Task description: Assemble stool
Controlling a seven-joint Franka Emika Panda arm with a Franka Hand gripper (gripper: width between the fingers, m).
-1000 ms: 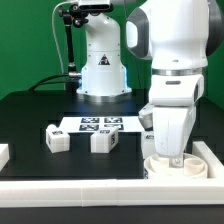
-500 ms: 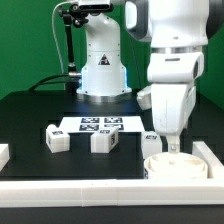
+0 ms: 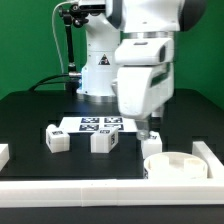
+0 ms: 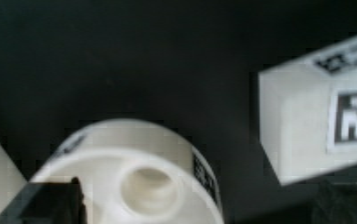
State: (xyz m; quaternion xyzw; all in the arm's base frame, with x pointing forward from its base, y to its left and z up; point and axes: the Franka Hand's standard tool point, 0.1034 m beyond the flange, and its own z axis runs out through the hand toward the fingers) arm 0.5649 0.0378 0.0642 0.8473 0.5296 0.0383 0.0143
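Exterior view: our gripper point(image 3: 146, 131), jaws wide apart and empty, over a leg point(image 3: 152, 147) just beside the seat point(image 3: 186, 171).

One round rimmed seat point(image 3: 178, 163). Three small blocky legs, each with a black-and-white square tag: first leg point(image 3: 56, 139), second leg point(image 3: 103, 141), third leg point(image 3: 152, 146). One flat white marker board point(image 3: 100, 124) carrying several tags. Three stretches of white border rail in sight: front rail point(image 3: 100, 190), left rail point(image 3: 3, 155), right rail point(image 3: 207, 151). One white robot arm point(image 3: 145, 60). One black table point(image 3: 30, 115). In the wrist view, one leg end point(image 4: 136, 165) close up, with one round hole point(image 4: 148, 184).
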